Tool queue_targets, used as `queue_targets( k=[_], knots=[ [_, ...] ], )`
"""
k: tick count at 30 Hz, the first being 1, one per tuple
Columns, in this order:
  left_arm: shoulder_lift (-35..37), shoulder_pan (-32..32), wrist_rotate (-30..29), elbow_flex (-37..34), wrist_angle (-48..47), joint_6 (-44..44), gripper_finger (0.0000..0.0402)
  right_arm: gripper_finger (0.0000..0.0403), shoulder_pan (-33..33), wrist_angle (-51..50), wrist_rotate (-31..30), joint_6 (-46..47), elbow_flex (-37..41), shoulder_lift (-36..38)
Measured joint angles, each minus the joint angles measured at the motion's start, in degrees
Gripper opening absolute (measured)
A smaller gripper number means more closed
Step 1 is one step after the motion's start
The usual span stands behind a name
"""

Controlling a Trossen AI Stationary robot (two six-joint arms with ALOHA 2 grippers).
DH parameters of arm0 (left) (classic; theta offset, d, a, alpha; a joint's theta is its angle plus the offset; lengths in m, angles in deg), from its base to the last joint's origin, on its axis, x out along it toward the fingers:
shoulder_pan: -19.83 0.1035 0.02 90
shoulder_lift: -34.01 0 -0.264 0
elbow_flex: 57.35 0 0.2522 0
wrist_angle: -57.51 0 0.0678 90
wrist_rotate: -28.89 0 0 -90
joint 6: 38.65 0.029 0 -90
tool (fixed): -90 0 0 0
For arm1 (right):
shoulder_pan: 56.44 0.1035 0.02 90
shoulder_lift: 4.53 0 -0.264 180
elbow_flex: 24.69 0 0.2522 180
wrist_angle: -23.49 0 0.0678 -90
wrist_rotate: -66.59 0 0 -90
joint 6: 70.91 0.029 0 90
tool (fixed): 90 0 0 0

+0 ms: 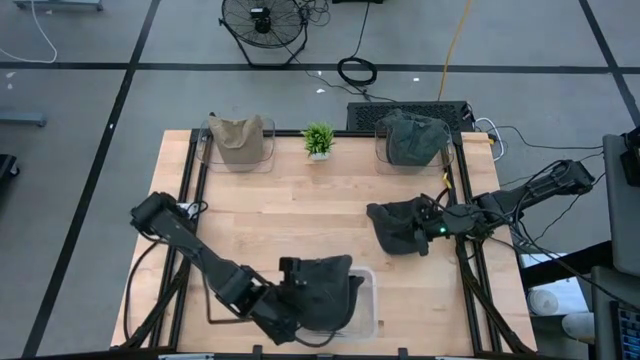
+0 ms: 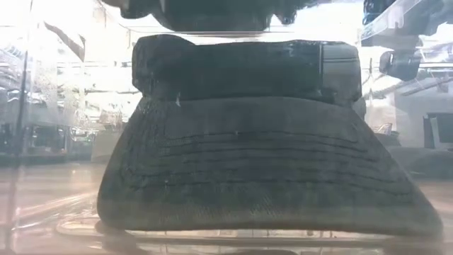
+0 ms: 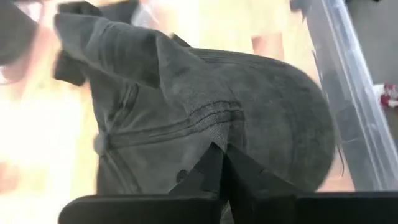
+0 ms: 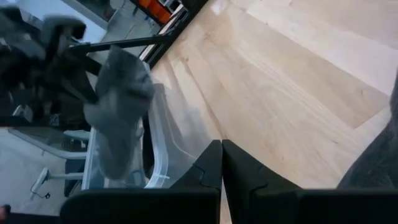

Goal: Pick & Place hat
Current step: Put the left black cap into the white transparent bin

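Observation:
A dark grey hat [image 1: 325,290] hangs in the clear bin [image 1: 370,300] at the table's near edge, with my left gripper [image 3: 222,152] shut on its crown. The low view shows the hat [image 2: 255,163] close up, brim downward. In the right wrist view it dangles [image 4: 118,112] from my left arm over the bin [image 4: 158,155]. A second dark hat [image 1: 398,225] lies flat on the table at the right. My right gripper [image 4: 222,149] is shut with nothing in it, raised beside that hat's right edge [image 4: 379,162]. My left gripper pinches a fold of the crown's cloth [image 3: 214,134] between its two fingers, beside a stitched seam. The fingers slant down from the table's left. The hat hangs below them, slack, its brim [image 2: 262,212] down near the bin's floor; whether it rests there, I cannot tell.
At the far edge stand two clear bins, one with a tan hat [image 1: 238,140], one with a dark hat [image 1: 412,138], and a small green plant [image 1: 319,140] between them. Bare wood [image 1: 300,215] lies across the table's middle.

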Motion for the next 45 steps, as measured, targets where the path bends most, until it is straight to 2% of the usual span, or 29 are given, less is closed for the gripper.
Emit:
queue_targets(
  k=[6,10,14,19,24,26,32,37,41,45],
  knots=[
    [-4.83,0.99,2.11,-0.12,1.87,0.65,0.0009,0.0,-0.01,-0.83,-0.33,0.45,0.0,0.02],
    [-7.74,1.95,6.07,-0.13,1.95,-0.61,0.0011,0.0,-0.02,-2.56,-0.33,1.08,0.0,0.02],
    [-9.12,3.07,10.68,-0.13,3.39,-0.91,0.0045,0.0,0.0,-3.04,-0.33,1.05,0.0,0.02],
    [-8.7,3.84,12.38,-0.13,5.99,-0.73,0.0098,0.0,0.0,-3.95,-0.33,0.78,0.0,0.02],
    [-8.71,4.17,23.66,-0.13,13.21,3.23,0.0127,0.0,-0.01,-6.27,-0.33,0.81,0.0,0.0],
    [-9.31,3.84,25.77,0.0,15.95,5.76,0.013,0.0,0.0,-6.52,-0.33,0.77,0.0,0.02],
    [-9.94,5.16,20.7,-0.12,15.04,6.32,0.0131,0.0,-0.02,-6.95,-0.33,0.53,0.0,0.01],
    [-10.2,7.53,21.68,-0.13,13.27,4.04,0.0131,0.0,0.0,-6.91,-0.35,0.22,0.0,0.0],
    [-7.81,8.43,21.38,-0.16,14.12,3.25,0.0131,0.0,-0.01,-6.9,-0.23,0.33,0.0,0.02],
    [-4.63,8.68,17.61,-0.02,14.93,3.48,0.0131,0.0,0.0,-6.8,-0.18,0.38,0.0,0.02]
  ],
)
